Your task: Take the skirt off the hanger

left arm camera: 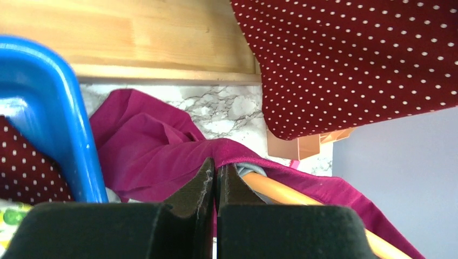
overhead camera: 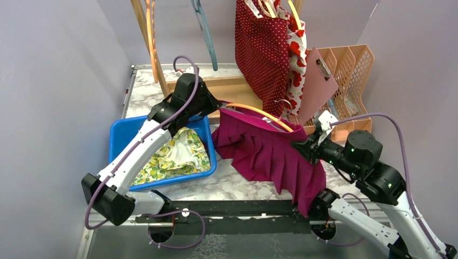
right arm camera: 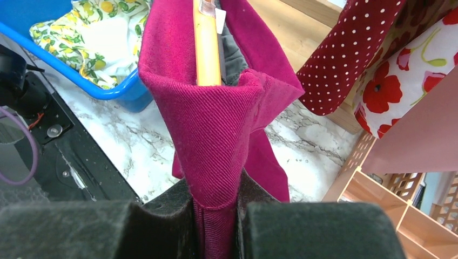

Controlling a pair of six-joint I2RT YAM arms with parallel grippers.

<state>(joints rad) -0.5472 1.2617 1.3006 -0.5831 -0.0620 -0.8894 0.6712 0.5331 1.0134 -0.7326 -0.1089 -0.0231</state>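
The magenta pleated skirt (overhead camera: 270,154) hangs stretched between my two grippers above the marble table, its waistband still over the orange hanger (overhead camera: 259,112). At the skirt's left end my left gripper (overhead camera: 215,108) is shut on the waistband edge. In the left wrist view its fingertips (left arm camera: 217,170) pinch a thin fold of skirt (left arm camera: 151,151), and the hanger (left arm camera: 281,189) runs off to the right under the cloth. My right gripper (overhead camera: 302,147) is shut on the skirt's right end. Seen from the right wrist, its jaws (right arm camera: 215,199) clamp the waistband (right arm camera: 216,124), and the hanger's end (right arm camera: 206,43) sticks into the fold.
A blue bin (overhead camera: 119,135) holding a lemon-print cloth (overhead camera: 178,154) sits left of the skirt. Behind stands a wooden rack with a red dotted garment (overhead camera: 262,48) hanging from it. A pink clipboard (overhead camera: 316,81) and a peach file tray (overhead camera: 351,70) are at the back right.
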